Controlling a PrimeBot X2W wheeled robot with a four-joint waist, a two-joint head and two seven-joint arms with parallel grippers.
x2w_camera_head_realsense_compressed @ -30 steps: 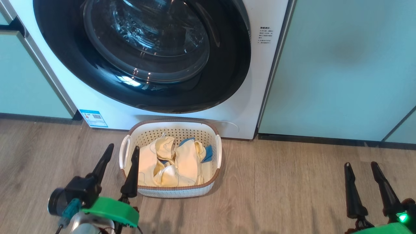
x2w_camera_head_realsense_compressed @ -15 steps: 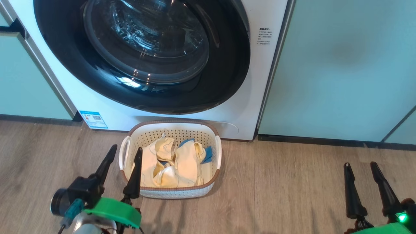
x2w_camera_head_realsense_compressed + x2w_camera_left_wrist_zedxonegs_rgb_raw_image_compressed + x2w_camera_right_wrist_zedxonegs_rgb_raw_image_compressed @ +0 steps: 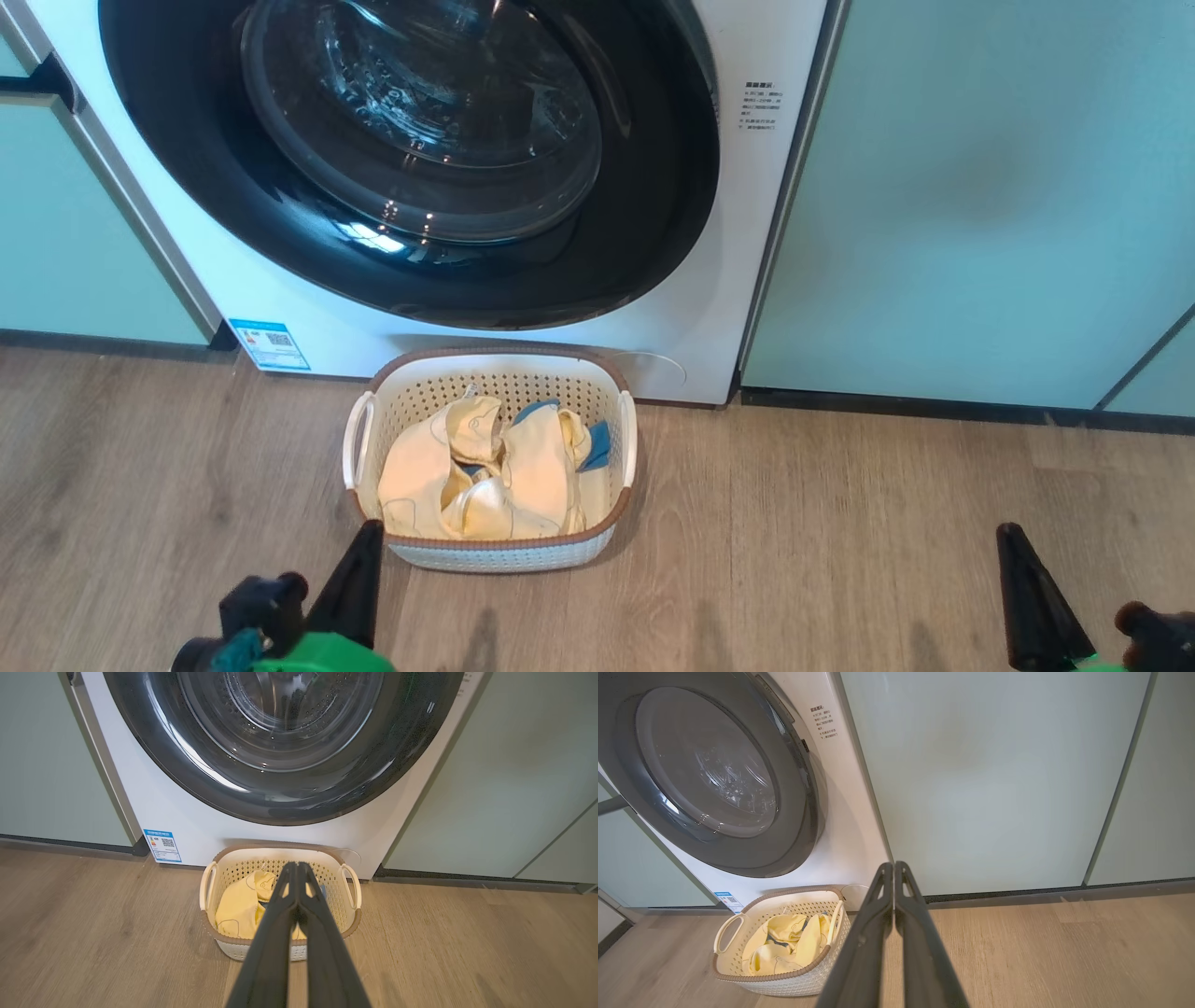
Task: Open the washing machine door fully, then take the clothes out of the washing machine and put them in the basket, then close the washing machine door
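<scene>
My left gripper and right gripper are pressed together, holding nothing. Behind the cream-white perforated plastic basket, the round glossy black door is maybe not latched and could swing open.

Home laundry nook — white front-loading washing machine set flush between pale green cabinet panels, dark skirting strip under the panels, wood-look plank floor. Small perforated basket holding cream and yellow clothes sits on the floor just in front of the machine — ordinary household setup.
</scene>
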